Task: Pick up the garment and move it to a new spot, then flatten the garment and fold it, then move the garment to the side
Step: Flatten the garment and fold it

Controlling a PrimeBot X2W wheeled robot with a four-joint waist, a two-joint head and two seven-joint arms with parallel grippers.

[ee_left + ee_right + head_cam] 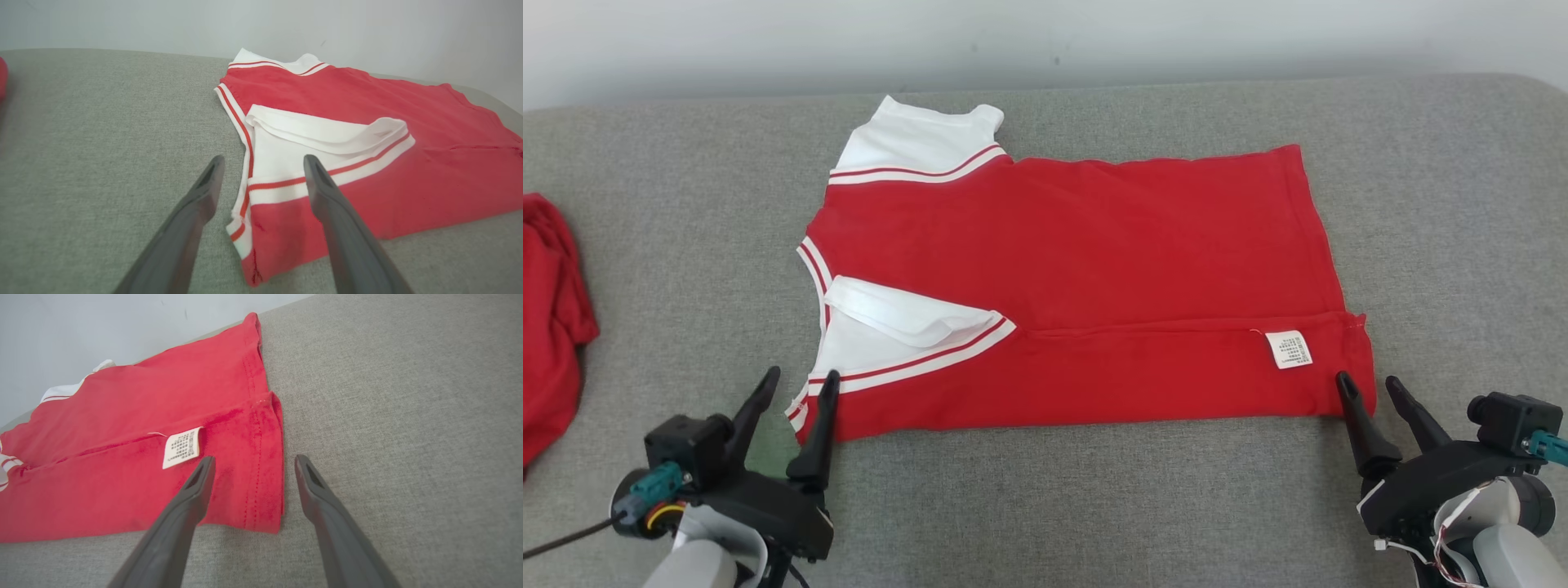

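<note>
Flanking one garment (pixel 1078 269): two tools (pixel 801 374) (pixel 1367 380).

We recorded a grey woven surface (pixel 1094 506) spanning the whole scene, with a pale plain wall (pixel 1045 41) behind its far edge. We noted a crumpled red cloth (pixel 547 327) lying on it at the far left, partly cropped.

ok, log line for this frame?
phase: near edge folded over | garment: flat on grey cushion, label up | left gripper: open, at collar-end corner | right gripper: open, at hem corner | held: nothing
</note>
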